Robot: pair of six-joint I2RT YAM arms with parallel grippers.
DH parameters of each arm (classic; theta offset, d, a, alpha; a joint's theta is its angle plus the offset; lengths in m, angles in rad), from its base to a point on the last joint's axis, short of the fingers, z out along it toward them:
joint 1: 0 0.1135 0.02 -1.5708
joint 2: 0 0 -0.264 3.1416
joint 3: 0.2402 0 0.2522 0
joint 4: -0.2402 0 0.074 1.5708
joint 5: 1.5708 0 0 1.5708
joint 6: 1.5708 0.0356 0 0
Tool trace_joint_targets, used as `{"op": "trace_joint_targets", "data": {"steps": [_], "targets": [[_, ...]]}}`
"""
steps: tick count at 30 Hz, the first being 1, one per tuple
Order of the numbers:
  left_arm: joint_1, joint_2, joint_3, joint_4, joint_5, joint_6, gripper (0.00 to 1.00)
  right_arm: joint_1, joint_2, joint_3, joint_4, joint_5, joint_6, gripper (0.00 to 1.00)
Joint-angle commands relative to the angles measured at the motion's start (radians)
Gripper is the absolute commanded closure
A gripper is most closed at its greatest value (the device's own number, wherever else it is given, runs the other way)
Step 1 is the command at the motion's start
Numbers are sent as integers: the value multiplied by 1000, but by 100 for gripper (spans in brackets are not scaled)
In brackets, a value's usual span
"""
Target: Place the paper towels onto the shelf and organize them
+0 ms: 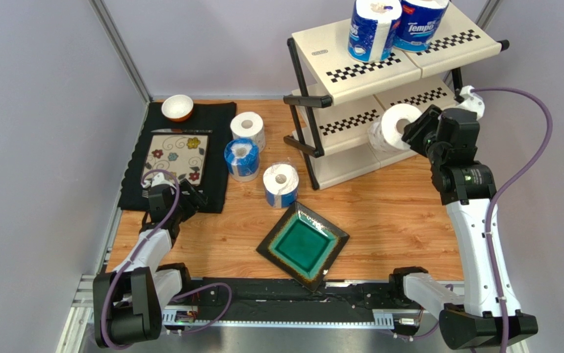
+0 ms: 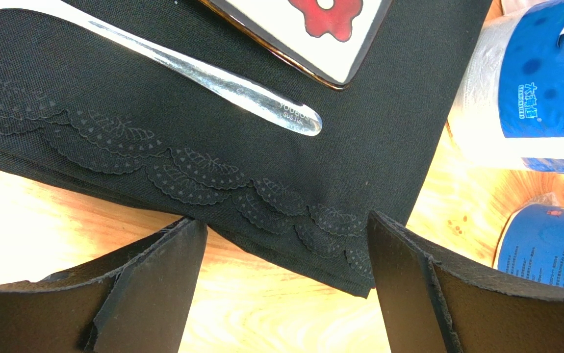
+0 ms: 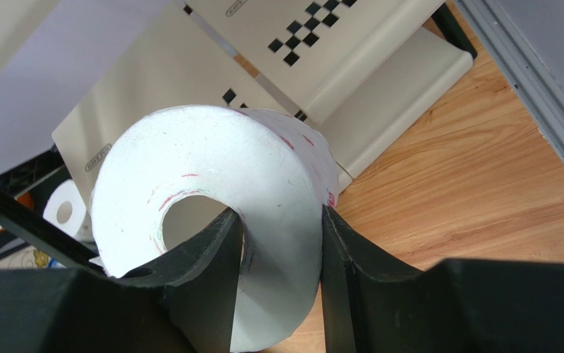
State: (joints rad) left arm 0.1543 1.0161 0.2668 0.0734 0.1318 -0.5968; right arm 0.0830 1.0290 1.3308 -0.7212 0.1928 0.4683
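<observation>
**Step in hand:** loading a third roll onto the shelf.

The right jaws are closed on a plain white roll (image 3: 211,169). One finger is inside the core and the other outside, pinching the wall. The roll is held tilted at the open front of the shelf (image 1: 322,44), level with the middle tier. Whether it touches the panel cannot be told.

Two wrapped rolls (image 1: 372,28) stand side by side on the top tier. Three rolls (image 1: 248,129) lie on the desk (image 1: 395,213), grouped between the placemat (image 2: 79,88) and the shelf.

The left jaws stand wide open and hold nothing, low over the edge of the placemat.

**Next move, as judged:**
1. Advance the roll inward until it sits fully on the middle tier, clear of the black frame tube.
2. Open the jaws.
3. Draw the inner finger straight out of the core, so the roll is not dragged back off the tier.
</observation>
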Motion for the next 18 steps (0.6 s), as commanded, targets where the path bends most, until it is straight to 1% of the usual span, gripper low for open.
{"op": "trace_joint_targets", "data": {"steps": [1,2,8,11,12,14,18], "targets": [[5,30,-28,-80,12,-5,11,-74,13,80,112,-72,42,59],[7,30,-28,-78,12,-6,11,-118,23,82,133,-78,50,59],[5,35,-28,-77,15,-8,11,-235,81,96,210,-173,99,60],[5,35,-29,-78,15,-8,11,-271,115,105,247,-177,121,60],[7,35,-29,-78,14,-8,11,-279,132,116,255,-212,124,60],[7,36,-29,-77,15,-8,11,-296,149,131,269,-217,128,60],[7,35,-31,-77,14,-8,11,-315,190,163,290,-239,154,60]]}}
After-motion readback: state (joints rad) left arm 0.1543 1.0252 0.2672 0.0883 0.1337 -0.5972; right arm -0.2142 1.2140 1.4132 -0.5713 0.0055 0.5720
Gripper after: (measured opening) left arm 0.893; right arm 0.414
